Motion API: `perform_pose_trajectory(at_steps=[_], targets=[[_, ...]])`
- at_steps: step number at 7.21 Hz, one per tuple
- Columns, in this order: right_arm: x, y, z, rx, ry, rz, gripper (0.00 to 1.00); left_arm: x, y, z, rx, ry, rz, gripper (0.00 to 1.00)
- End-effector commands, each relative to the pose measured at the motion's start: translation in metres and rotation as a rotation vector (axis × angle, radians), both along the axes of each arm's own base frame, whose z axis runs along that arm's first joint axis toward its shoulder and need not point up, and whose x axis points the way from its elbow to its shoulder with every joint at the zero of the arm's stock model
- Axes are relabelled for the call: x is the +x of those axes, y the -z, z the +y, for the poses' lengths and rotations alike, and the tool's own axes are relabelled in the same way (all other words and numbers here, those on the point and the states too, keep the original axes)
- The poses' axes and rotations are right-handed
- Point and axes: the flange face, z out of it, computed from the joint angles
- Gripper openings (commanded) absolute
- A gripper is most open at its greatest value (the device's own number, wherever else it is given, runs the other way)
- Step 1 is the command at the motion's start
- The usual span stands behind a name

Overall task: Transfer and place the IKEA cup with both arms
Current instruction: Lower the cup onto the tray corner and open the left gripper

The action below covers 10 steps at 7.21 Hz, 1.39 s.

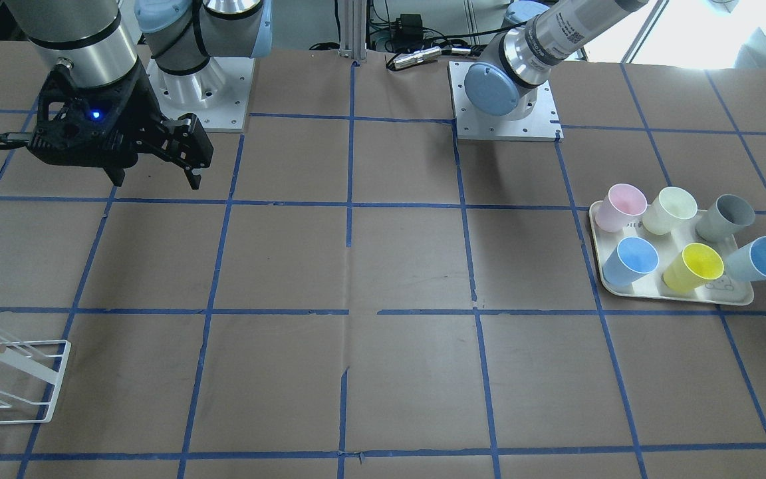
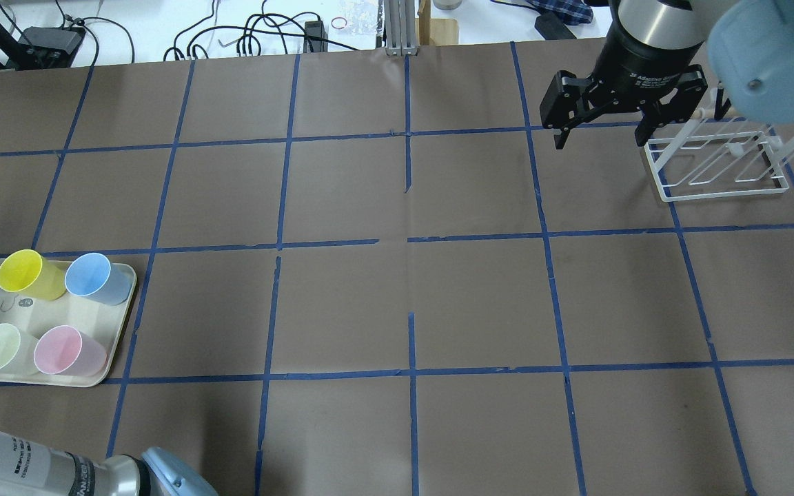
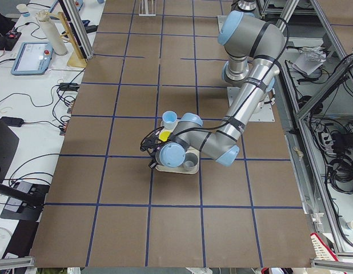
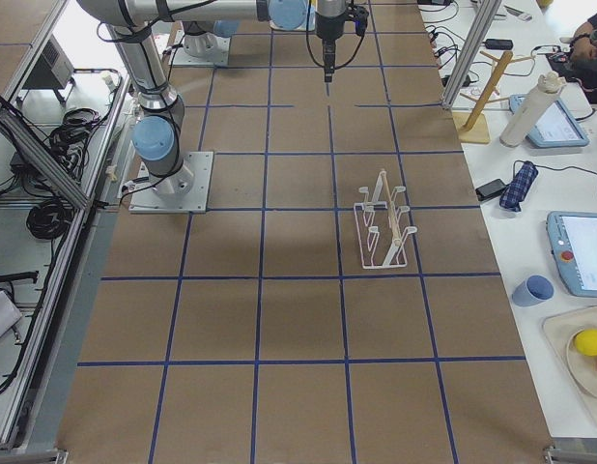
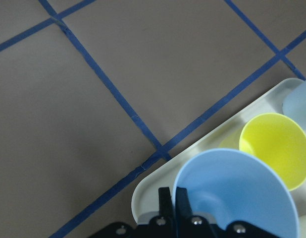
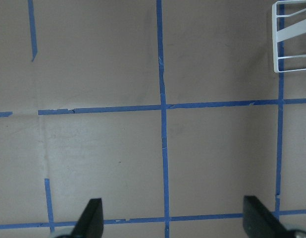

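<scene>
**Pale cup (image 5: 242, 198) pinched at the tray corner**

On one corner of the tray (image 1: 675, 298), at the end of the row farther from the robot. Mouth up. Pinched at the rim by the left hand (image 5: 173, 198): two black fingers pressed together on the cup wall, one inside and one outside. Hard to tell whether lifted a little or resting on the tray.

Just beside it in the same row, the yellow cup (image 1: 693, 266), then the blue cup (image 1: 630, 261) with its deeper blue inside. In the row behind them, the grey cup (image 1: 725, 217), the cream cup (image 1: 670, 210) and the pink cup (image 1: 621, 207). All five upright on the tray.

Tray near the left end of the tabletop (image 1: 383, 266), on brown paper with blue tape lines.

Well apart, toward the other end, the right hand (image 2: 602, 141): up above the tabletop, pointing down, fingers spread wide. Close to it in the overhead view, a white wire rack (image 2: 721, 195) on the tabletop.
</scene>
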Motion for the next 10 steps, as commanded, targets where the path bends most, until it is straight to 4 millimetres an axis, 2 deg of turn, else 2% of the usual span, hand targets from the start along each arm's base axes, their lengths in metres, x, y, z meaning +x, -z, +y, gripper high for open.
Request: perform_pose_trajectory(at_steps=[1, 3, 8, 9, 10], targets=[[0.003, 0.001, 0.000, 0.000, -0.012, -0.005, 1.00, 0.002, 0.019, 0.003, -0.018, 0.046, -0.008, 0.00], [0.003, -0.002, 0.001, -0.008, -0.015, -0.005, 1.00, 0.001, 0.032, 0.005, -0.010, 0.045, 0.013, 0.00], [0.003, -0.007, 0.003, -0.014, -0.015, -0.004, 1.00, 0.005, 0.033, 0.002, -0.032, 0.037, 0.020, 0.00], [0.003, -0.007, 0.003, -0.013, -0.015, -0.004, 1.00, 0.006, 0.032, 0.001, -0.034, 0.036, 0.018, 0.13], [0.003, -0.006, 0.003, -0.011, -0.015, -0.004, 1.00, 0.003, 0.037, 0.003, -0.029, 0.034, 0.031, 0.45]])
